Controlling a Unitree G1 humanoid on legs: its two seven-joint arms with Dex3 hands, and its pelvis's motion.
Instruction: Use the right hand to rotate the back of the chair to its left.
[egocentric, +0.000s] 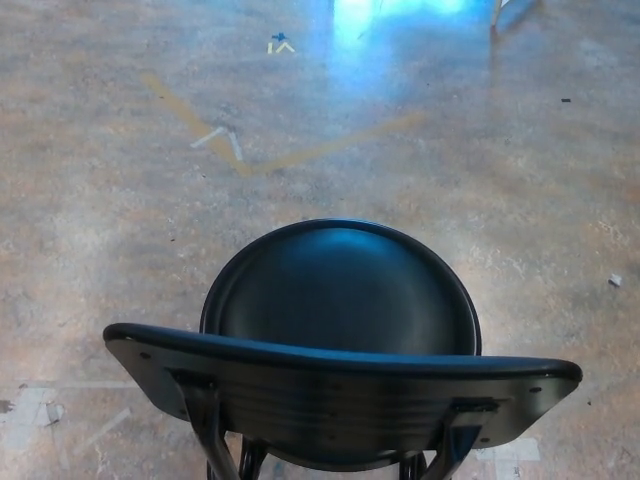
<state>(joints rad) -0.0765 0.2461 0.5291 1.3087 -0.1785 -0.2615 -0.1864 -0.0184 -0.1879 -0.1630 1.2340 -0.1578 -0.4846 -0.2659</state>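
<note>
chair (340, 330): black, glossy round seat, centre-bottom of view | backrest (340, 385): curved band nearest camera, bolted to dark metal uprights | floor (120, 220): mottled polished concrete, faded yellow tape lines | robot hands: neither shows, state cannot be told

The chair (340, 340) looks like hard black plastic: its round seat (340, 290) is smooth and glossy, catching a soft blue sheen, and its curved back (340, 395) is smooth with a duller shine. The floor (100, 200) looks like polished concrete, mottled grey-brown, scuffed, and reflective where light falls at the top.
</note>
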